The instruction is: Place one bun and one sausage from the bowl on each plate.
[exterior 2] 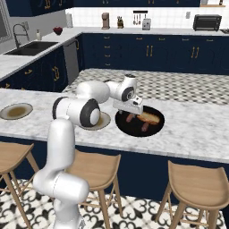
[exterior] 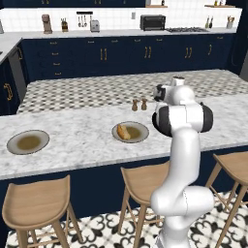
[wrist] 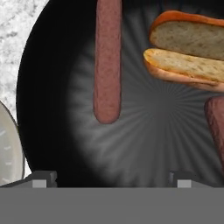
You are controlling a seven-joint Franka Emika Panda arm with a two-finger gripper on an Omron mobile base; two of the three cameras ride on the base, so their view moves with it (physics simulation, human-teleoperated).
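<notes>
Stools (exterior: 36, 201) line the bottom of the left base view; above them, mid-frame, a plate (exterior: 130, 131) already has a bun (exterior: 123, 131), and another plate (exterior: 28, 142) sits bare at left. Right base view: gripper (exterior 2: 129, 108) hangs over the black bowl (exterior 2: 139, 121) at centre, which holds a second bun (exterior 2: 150, 118). Hand view: fingertips (wrist: 43, 178) spread wide apart, gripping nothing, over one sausage (wrist: 107, 61) upper middle and another sausage (wrist: 216, 127) at right.

One wide black bowl (exterior 2: 154, 129), two grey brown-centred plates (exterior: 28, 142) (exterior: 139, 136), two split buns (wrist: 188, 48) (exterior: 123, 131), two reddish sausages (wrist: 107, 61) (wrist: 216, 127), three wooden stools (exterior: 36, 203).
</notes>
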